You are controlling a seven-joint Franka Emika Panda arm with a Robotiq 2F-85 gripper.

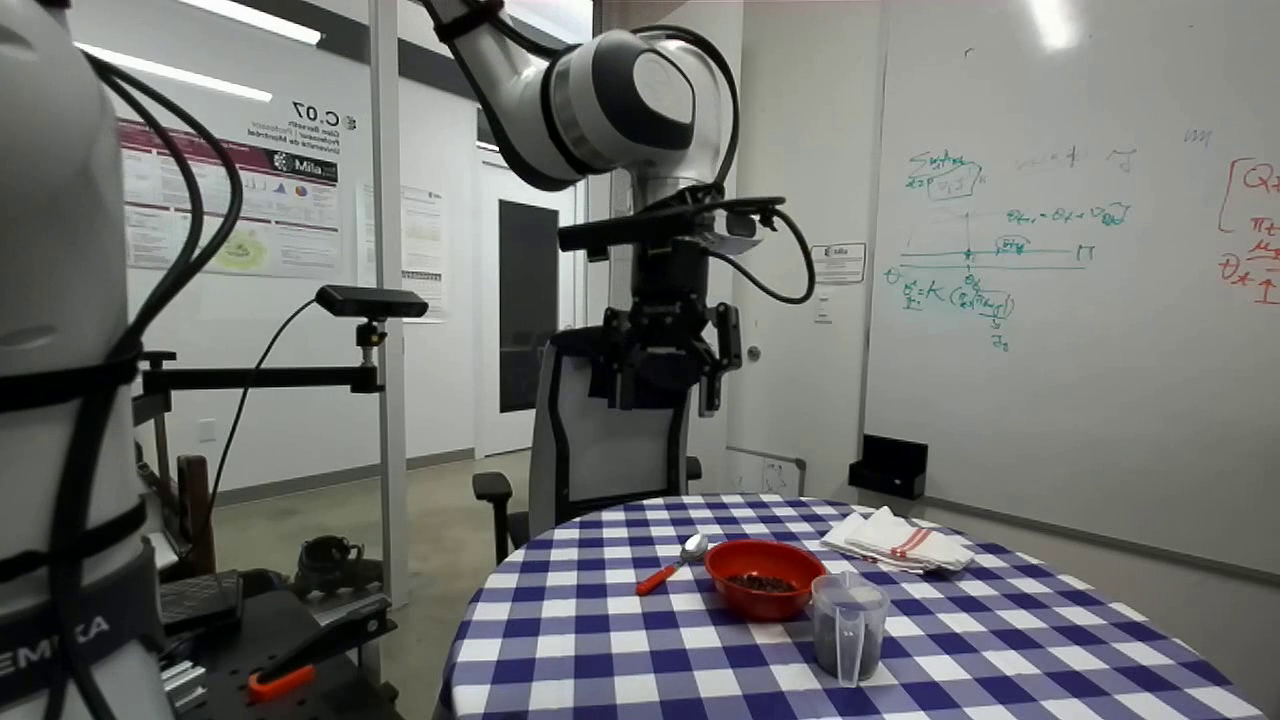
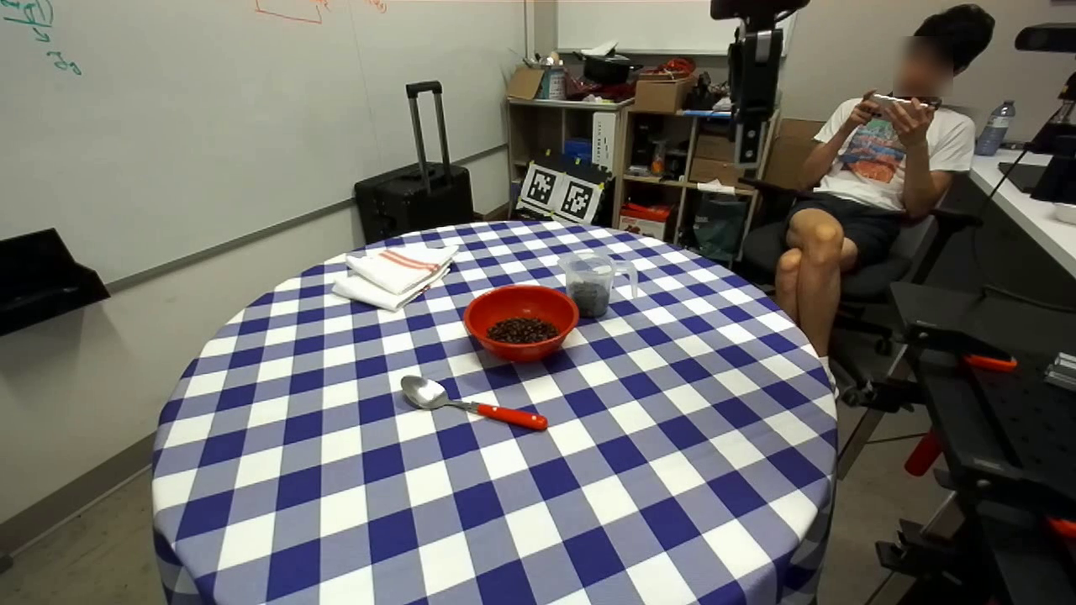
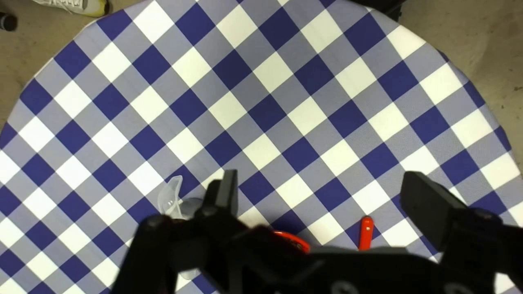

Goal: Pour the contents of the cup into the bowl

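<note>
The clear cup [image 1: 848,630] stands upright on the table, its handle sticking out to one side and dark grey contents in its lower part. It also shows in an exterior view [image 2: 588,290] and partly in the wrist view [image 3: 168,198], mostly hidden behind a finger. The red bowl [image 1: 757,604] is close beside the cup and holds dark beans, seen too in an exterior view [image 2: 521,297]. In the wrist view only a bit of its rim [image 3: 302,241] shows. My gripper [image 1: 665,400] is high above the table, open and empty, fingers wide apart in the wrist view [image 3: 320,177].
A spoon with a red handle [image 2: 511,416] lies beside the bowl. Folded white cloths [image 1: 898,540] lie behind the bowl. The round table has a blue and white checked cloth [image 2: 370,504]. A person [image 2: 878,160] sits beyond the table.
</note>
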